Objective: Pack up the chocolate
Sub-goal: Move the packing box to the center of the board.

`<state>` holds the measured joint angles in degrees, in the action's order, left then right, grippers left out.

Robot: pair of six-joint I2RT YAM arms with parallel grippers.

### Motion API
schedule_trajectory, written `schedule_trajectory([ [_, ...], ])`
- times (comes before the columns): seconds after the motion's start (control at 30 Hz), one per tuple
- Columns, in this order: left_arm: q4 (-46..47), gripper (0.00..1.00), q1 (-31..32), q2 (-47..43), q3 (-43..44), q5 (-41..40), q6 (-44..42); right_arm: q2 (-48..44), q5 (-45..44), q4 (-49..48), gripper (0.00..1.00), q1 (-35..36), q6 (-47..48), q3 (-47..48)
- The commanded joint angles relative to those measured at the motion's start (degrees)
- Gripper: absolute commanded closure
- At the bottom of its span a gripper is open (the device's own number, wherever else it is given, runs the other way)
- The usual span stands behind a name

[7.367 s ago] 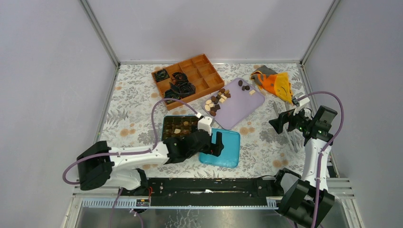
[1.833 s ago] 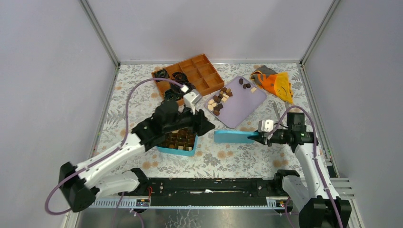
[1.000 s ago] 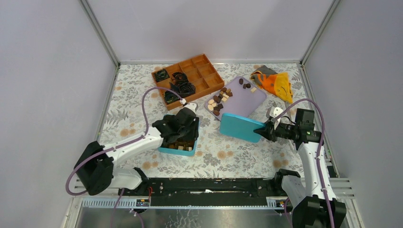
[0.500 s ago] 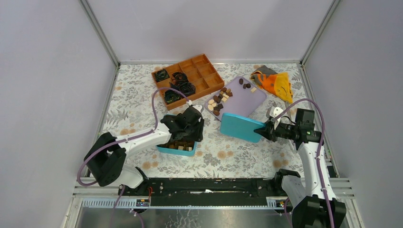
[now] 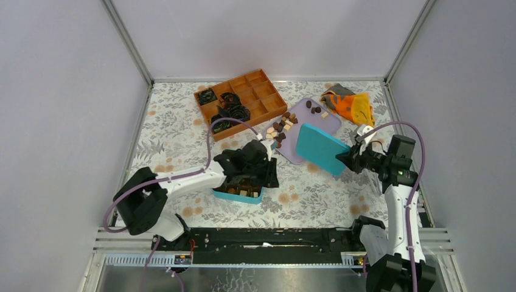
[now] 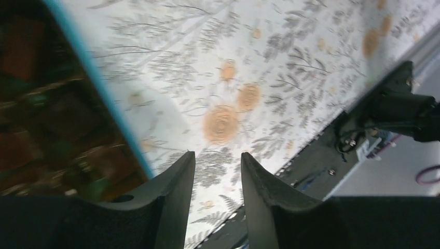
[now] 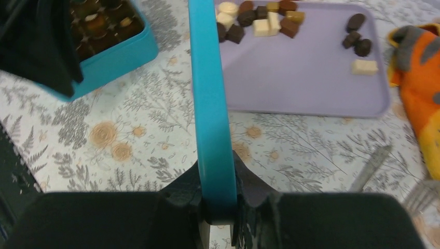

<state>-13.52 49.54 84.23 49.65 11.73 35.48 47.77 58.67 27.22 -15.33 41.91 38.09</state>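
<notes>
Over on the left, the left gripper [image 6: 217, 166] hangs at the edge of the teal box [image 5: 231, 194], fingers spread with only tablecloth showing between them, and the box already carries chocolate [image 5: 245, 187] in its compartments. In the centre, more pieces lie loose on the lilac tray [image 7: 311, 78], most clustered at its left end. To the right, the right gripper [image 7: 218, 205] pinches the teal lid [image 5: 319, 148] by its edge, tilted up off the table.
</notes>
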Motion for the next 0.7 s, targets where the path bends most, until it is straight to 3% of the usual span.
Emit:
schedule_trajectory([
  [0.0, 10.9, 0.55, 4.1, 4.7, 2.5, 5.4, 4.4, -1.9, -1.7, -8.7, 1.0, -2.7, -12.0, 3.5],
  [0.27, 18.9, 0.55, 8.6, 12.5, 8.9, 5.9, 7.2, -2.7, -4.1, -13.9, 1.0, -5.4, -21.2, 2.9],
  [0.53, 11.7, 0.5, 8.2, -4.6, 4.3, -8.3, -6.6, -1.5, -3.8, -13.5, 1.0, -5.6, -21.8, 3.0],
  [0.67, 7.0, 0.28, 4.6, -15.8, -3.0, -11.5, -10.1, -1.5, -3.5, -13.9, 1.0, -5.6, -22.0, 2.5],
])
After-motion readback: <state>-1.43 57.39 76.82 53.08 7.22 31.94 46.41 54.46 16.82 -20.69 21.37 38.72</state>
